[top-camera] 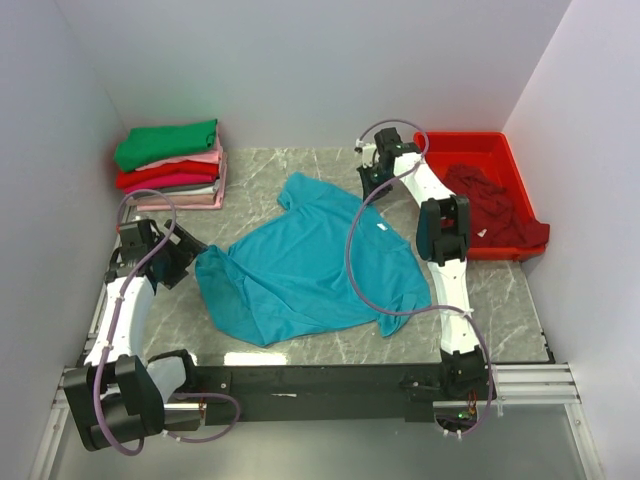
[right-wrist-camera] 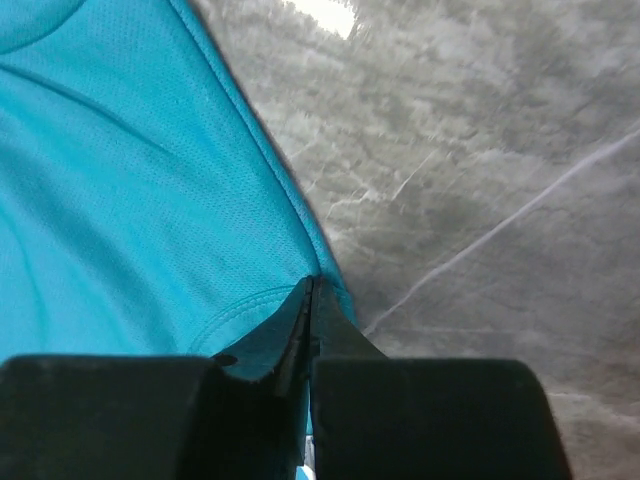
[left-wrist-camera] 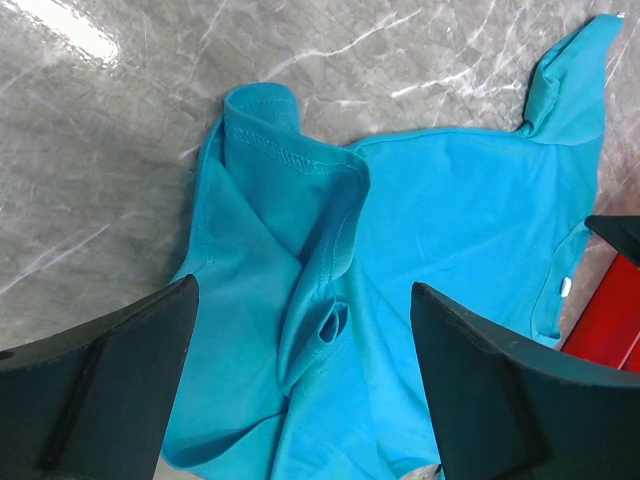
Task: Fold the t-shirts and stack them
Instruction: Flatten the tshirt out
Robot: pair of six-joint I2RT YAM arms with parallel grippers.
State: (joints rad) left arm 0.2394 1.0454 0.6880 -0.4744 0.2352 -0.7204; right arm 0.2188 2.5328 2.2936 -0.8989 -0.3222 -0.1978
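Right gripper (right-wrist-camera: 310,300) is pinching the teal-blue t-shirt (top-camera: 310,265) at 1 o'clock; left gripper (left-wrist-camera: 303,295), jaws spread, is hovering over the bunched 9 o'clock bottom hem end, best grabbing it and tensioning flat.

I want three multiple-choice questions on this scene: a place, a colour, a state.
1. The dark maroon shirt lies: A in the red tray; B on the folded stack; C under the teal shirt.
2. The stack's top shirt is: A pink; B green; C grey.
3. The right claw is: A wide open; B shut on the teal shirt; C unseen.
Answers: 1 A, bunched inside the tray; 2 B, green lies topmost; 3 B, fingers pinch cloth.
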